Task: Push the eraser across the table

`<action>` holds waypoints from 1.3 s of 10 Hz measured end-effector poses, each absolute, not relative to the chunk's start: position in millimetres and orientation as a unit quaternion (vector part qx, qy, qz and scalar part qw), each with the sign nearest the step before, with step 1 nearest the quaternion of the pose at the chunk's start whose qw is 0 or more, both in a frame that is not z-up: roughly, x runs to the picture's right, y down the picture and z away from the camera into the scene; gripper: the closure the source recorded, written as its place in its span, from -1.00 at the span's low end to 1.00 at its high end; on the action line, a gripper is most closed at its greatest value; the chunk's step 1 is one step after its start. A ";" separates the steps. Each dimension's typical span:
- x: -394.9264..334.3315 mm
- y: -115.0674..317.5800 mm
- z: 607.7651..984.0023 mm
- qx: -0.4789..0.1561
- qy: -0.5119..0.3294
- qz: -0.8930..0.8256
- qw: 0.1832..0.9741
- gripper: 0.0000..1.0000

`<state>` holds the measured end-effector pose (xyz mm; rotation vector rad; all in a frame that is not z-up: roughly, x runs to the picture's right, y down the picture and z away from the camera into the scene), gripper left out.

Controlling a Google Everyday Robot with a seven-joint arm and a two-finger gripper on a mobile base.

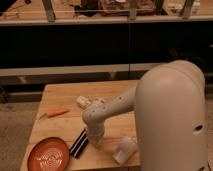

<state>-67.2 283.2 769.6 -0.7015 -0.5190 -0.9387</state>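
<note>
The eraser [79, 143], a flat black block with a pale lengthwise stripe, lies on the light wooden table [62, 95] near its front edge, just right of an orange plate. My gripper [91, 140] hangs from the white arm right beside the eraser's right side, pointing down at the table. The arm's large white body fills the right of the view and hides the table's right part.
An orange plate [47, 154] sits at the front left corner. A white paper cup [125, 149] lies on its side at the front edge, right of the gripper. A thin orange toy carrot [55, 113] lies at the left. A small white object [82, 101] rests mid-table.
</note>
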 end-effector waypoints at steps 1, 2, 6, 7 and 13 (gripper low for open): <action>-68.8 284.5 766.6 -0.328 -0.241 -0.439 0.801 0.63; -72.1 285.9 764.3 -0.327 -0.243 -0.442 0.799 0.63; -81.6 283.8 765.1 -0.317 -0.252 -0.451 0.796 0.64; -80.4 276.3 771.4 -0.318 -0.250 -0.453 0.795 0.87; -88.5 283.7 766.7 -0.313 -0.251 -0.466 0.788 1.00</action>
